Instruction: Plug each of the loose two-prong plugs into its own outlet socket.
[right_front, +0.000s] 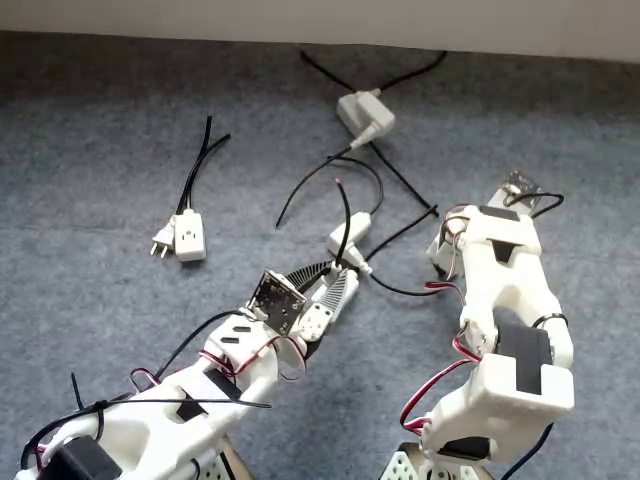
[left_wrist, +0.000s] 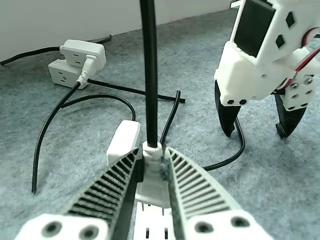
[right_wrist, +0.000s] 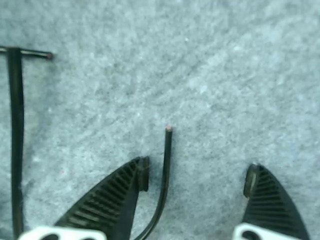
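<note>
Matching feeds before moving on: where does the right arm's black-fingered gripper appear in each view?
High view: right gripper, right of centre, under its arm.
Left wrist view: gripper over grey carpet, beyond the clamped white plug.
Right wrist view: open fingers flank a thin black cable's end.
Shared landmark: that cable.

On the carpet (right_front: 100, 150), the left gripper (left_wrist: 153, 155) clamps a plug (left_wrist: 151, 190) at the middle, with a socket block (right_front: 348, 236) just beyond it. The right gripper (left_wrist: 256, 134) stands nearby to its right, fingers apart. Far behind lies another socket block (right_front: 364, 114). Well left, a second plug (right_front: 161, 243) touches a third block (right_front: 190, 236).
</note>
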